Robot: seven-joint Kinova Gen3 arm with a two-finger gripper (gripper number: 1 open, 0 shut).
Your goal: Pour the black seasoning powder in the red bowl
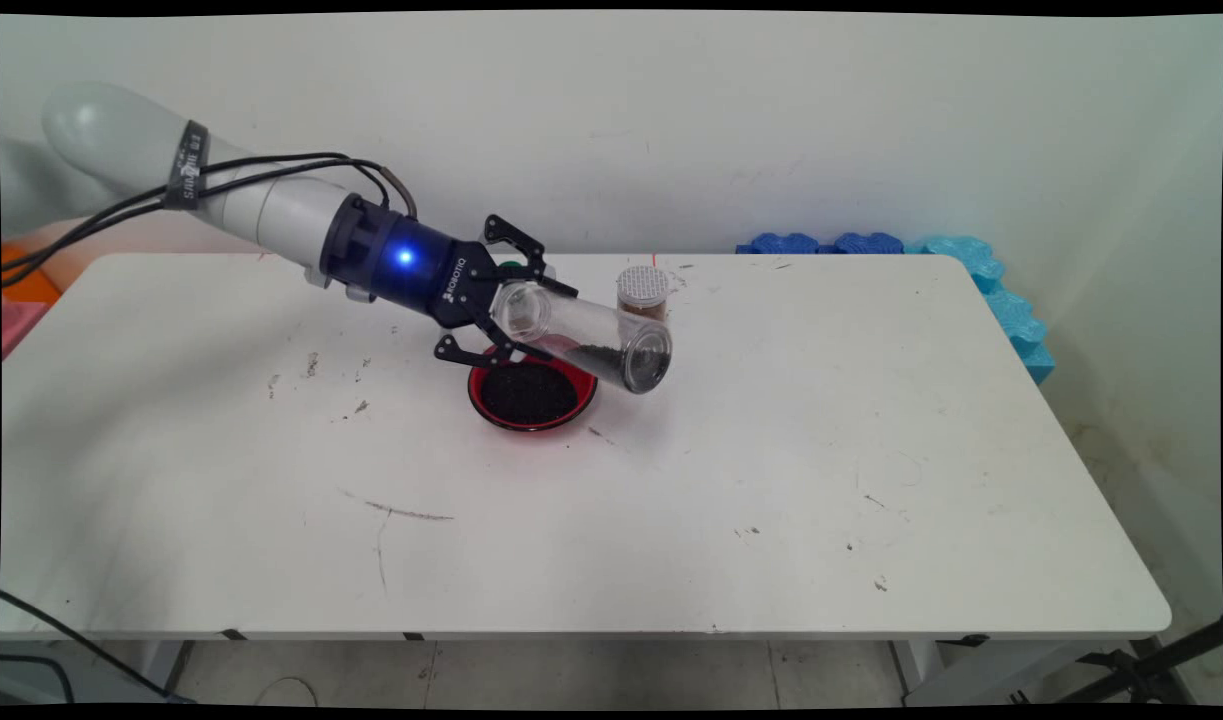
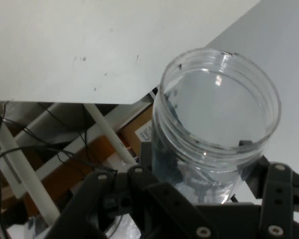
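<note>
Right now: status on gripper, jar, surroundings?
Gripper shut on clear jar, tilted above red bowl of dark grains. Many grains left inside. Lidded spice jar upright just behind.

We see a clear, glossy plastic jar (image 1: pixel 586 340) at the frame's centre, smooth-walled with a ridged threaded mouth. Below it sits a shiny red bowl (image 1: pixel 532 393) of coarse black grains. The table (image 1: pixel 671 520) looks matt white, scuffed and smudged. At upper right, blue foam mats (image 1: pixel 981 280) look soft and dull.

Gripper (image 1: pixel 516 300) holds jar (image 1: pixel 591 340) above bowl (image 1: pixel 531 395) (shaker (image 1: pixel 642 290) behind)
</note>
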